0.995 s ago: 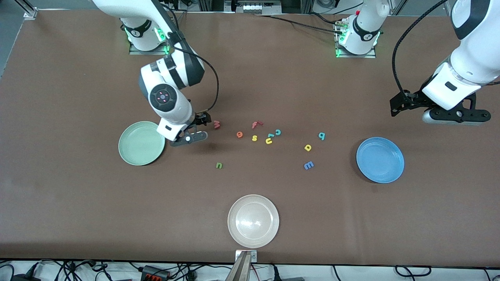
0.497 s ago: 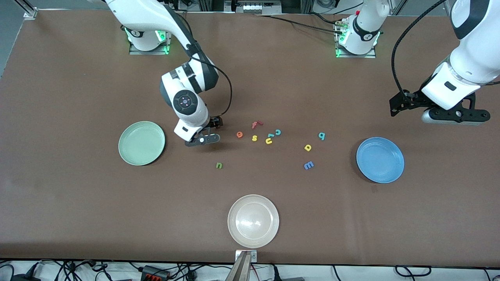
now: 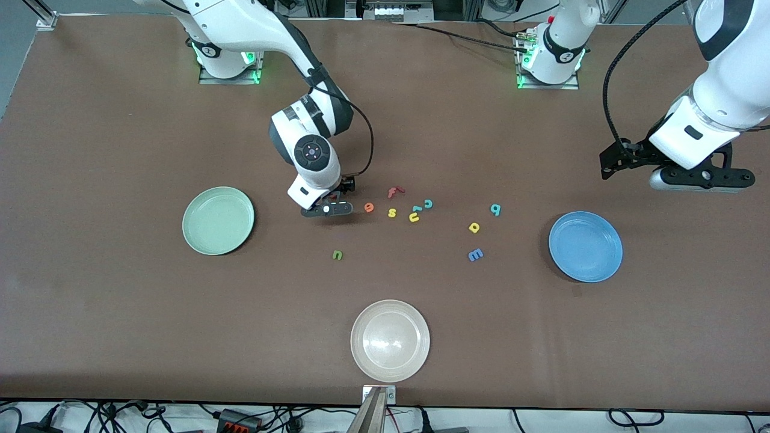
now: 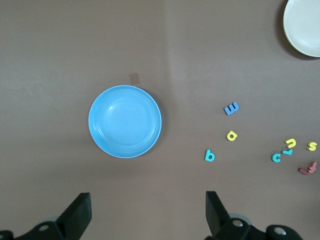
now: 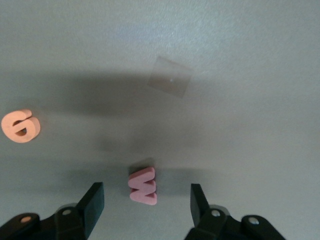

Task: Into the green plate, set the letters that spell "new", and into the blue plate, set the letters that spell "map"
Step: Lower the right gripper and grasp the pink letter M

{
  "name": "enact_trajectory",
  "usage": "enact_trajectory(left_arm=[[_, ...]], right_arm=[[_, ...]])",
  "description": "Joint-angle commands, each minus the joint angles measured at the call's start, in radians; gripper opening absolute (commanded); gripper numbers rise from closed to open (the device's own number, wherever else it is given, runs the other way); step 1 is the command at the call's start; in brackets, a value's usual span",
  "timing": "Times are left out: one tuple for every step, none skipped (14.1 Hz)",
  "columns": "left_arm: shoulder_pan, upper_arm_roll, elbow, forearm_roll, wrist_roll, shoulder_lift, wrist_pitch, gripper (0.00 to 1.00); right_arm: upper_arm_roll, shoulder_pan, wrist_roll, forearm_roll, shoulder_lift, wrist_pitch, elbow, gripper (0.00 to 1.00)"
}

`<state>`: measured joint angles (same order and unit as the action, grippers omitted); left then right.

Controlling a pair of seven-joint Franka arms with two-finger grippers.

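My right gripper (image 3: 328, 203) (image 5: 146, 194) is down at the table, open, with the red-pink "w" (image 5: 143, 186) lying between its fingers and a gap on each side. In the front view the hand hides the "w". The orange "e" (image 3: 369, 207) (image 5: 20, 126) lies beside it. The olive "n" (image 3: 337, 255) is nearer the front camera. The green plate (image 3: 218, 220) holds nothing. The blue "m" (image 3: 475, 255), yellow "a" (image 3: 474, 227) and teal "p" (image 3: 495, 209) lie near the blue plate (image 3: 585, 246) (image 4: 125, 121). My left gripper (image 3: 701, 179) (image 4: 147, 215) waits open above the table by that plate.
A red "f" (image 3: 394, 192), yellow "s" (image 3: 392, 212), yellow "u" (image 3: 414, 217) and teal "c" (image 3: 428, 203) lie clustered mid-table. A cream-white plate (image 3: 390, 340) sits near the table's front edge.
My right arm has swung from beside the green plate toward the letters and come down around the "w". Its fingers have narrowed a little. The left arm has not moved.
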<state>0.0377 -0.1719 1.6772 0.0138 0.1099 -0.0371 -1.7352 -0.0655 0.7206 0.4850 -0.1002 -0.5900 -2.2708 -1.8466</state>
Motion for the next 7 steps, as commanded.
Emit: enact_trajectory(left_arm=[[0.004, -0.004, -0.03, -0.02, -0.004, -0.012, 0.02, 1.0], [0.004, -0.004, -0.03, -0.02, -0.004, -0.012, 0.02, 1.0], [0.004, -0.004, -0.03, -0.02, -0.004, -0.012, 0.02, 1.0], [0.004, -0.004, -0.03, -0.02, -0.004, -0.012, 0.02, 1.0], [0.004, -0.004, -0.03, -0.02, -0.004, -0.012, 0.02, 1.0], [0.004, -0.004, -0.03, -0.02, -0.004, -0.012, 0.02, 1.0], [0.002, -0.004, -0.03, -0.02, -0.003, -0.012, 0.02, 1.0]], right_arm=[[0.01, 0.007, 0.015, -0.048, -0.004, -0.012, -0.008, 0.68], [0.01, 0.008, 0.014, -0.076, -0.007, -0.01, -0.008, 0.66], [0.01, 0.01, 0.011, -0.076, -0.007, -0.007, -0.008, 0.66], [0.01, 0.013, 0.011, -0.076, -0.005, -0.006, -0.008, 0.65], [0.01, 0.014, 0.011, -0.076, -0.007, -0.004, -0.008, 0.63], [0.01, 0.014, 0.006, -0.076, -0.007, -0.003, -0.008, 0.62], [0.01, 0.013, -0.002, -0.075, -0.007, -0.001, -0.01, 0.62]])
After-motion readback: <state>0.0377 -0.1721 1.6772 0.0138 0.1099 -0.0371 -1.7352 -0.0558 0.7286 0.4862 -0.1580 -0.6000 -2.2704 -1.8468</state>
